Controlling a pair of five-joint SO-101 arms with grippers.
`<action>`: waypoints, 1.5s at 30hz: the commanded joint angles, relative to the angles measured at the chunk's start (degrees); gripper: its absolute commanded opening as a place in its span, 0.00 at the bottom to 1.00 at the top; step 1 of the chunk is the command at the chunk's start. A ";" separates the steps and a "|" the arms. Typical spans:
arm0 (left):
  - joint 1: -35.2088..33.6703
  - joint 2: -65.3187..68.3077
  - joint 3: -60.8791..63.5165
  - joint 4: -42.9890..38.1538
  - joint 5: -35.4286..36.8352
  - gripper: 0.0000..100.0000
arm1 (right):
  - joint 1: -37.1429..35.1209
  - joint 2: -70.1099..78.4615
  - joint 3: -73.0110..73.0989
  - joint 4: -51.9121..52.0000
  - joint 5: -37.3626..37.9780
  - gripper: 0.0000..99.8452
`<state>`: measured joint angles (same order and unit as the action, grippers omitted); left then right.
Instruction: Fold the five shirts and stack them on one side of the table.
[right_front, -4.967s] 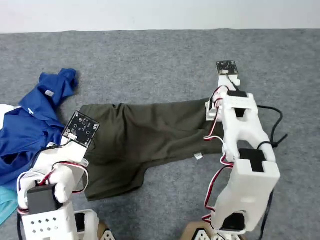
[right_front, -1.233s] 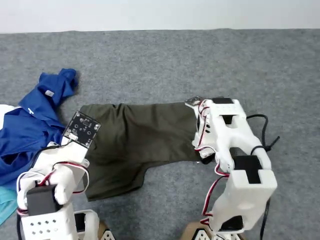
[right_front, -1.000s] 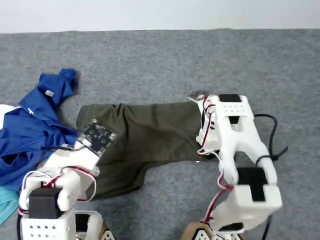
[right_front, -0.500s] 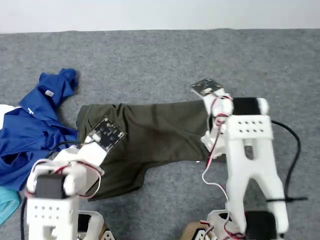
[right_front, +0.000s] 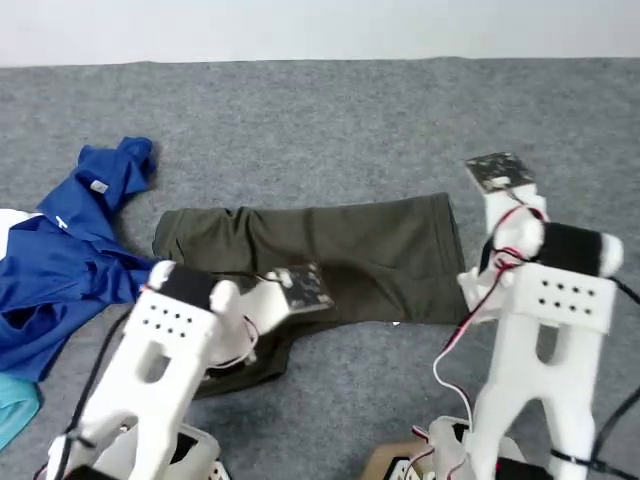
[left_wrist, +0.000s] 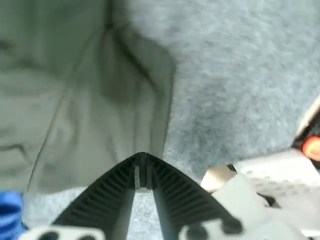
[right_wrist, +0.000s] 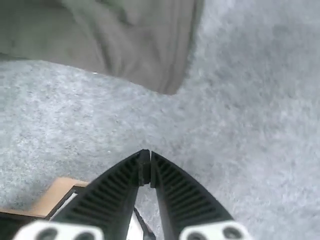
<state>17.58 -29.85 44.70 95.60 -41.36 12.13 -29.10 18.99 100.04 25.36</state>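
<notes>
An olive-green shirt (right_front: 330, 255) lies spread flat across the middle of the grey carpet. A crumpled blue shirt (right_front: 70, 240) sits to its left. My left arm (right_front: 170, 330) is raised above the olive shirt's near left part. The left gripper (left_wrist: 142, 172) is shut with nothing in it, low over the olive shirt's (left_wrist: 90, 100) edge. My right arm (right_front: 545, 290) stands raised beside the shirt's right edge. The right gripper (right_wrist: 145, 167) is shut and empty, above bare carpet just off the olive shirt's (right_wrist: 125, 40) corner.
A teal cloth (right_front: 15, 405) and a bit of white cloth (right_front: 6, 216) show at the left edge. Open grey carpet (right_front: 330, 130) stretches behind and to the right of the olive shirt. The arms' bases (left_wrist: 270, 175) stand at the near edge.
The right arm has risen off the olive shirt, and both arms have drawn back. The right arm moved right, off the shirt's right edge. The left arm swung right over the shirt's near part.
</notes>
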 joint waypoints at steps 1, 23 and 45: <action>0.62 2.11 -1.89 0.88 -5.54 0.05 | 4.35 -4.18 3.25 1.89 0.62 0.01; -1.76 9.67 9.19 -15.65 -12.84 0.15 | 19.21 -28.26 17.76 2.15 10.90 0.01; -3.87 9.76 15.25 -24.18 -12.75 0.16 | 19.12 -28.70 17.76 2.15 10.73 0.01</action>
<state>14.15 -20.26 59.82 73.54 -53.93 30.59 -56.79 37.10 100.22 35.74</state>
